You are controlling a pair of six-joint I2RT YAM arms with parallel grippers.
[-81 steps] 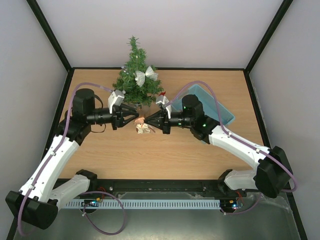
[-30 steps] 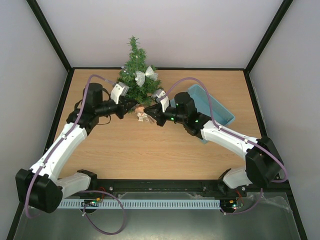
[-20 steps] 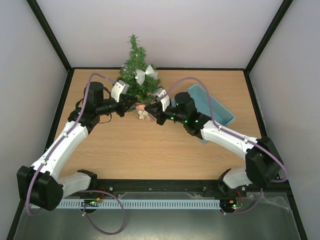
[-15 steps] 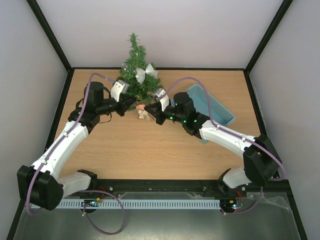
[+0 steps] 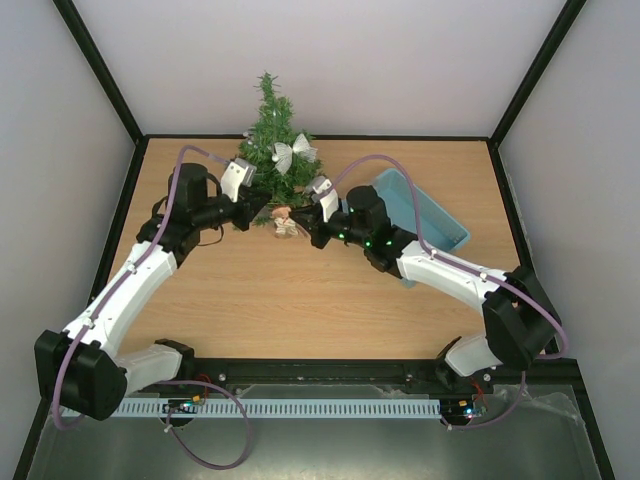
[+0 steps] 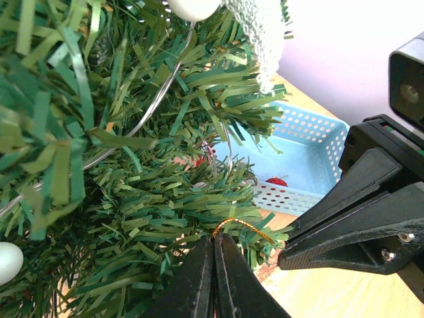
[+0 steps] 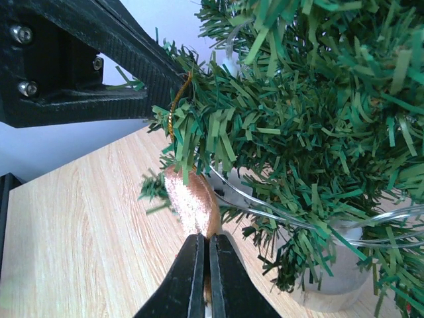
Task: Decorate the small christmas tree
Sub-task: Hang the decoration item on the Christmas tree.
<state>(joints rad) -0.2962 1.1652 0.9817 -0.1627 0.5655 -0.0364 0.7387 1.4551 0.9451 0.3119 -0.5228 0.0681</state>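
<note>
Left wrist view: left gripper (image 6: 213,242) pinched shut on a thin gold cord loop (image 6: 233,220) under the bristly small christmas tree (image 6: 132,199); right wrist view: right gripper (image 7: 201,241) clamped a glittery copper ornament (image 7: 191,199) beneath its branches.

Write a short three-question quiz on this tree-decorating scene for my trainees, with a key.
1. True or false: the left claw is shut on the gold thread loop.
2. The right claw pinches: A) a candy cane, B) a copper glitter ornament, C) a blue star.
3. Fill in: in the top view, the blue basket lies to the ___ of the small christmas tree.
Key: 1 true; 2 B; 3 right.
</note>
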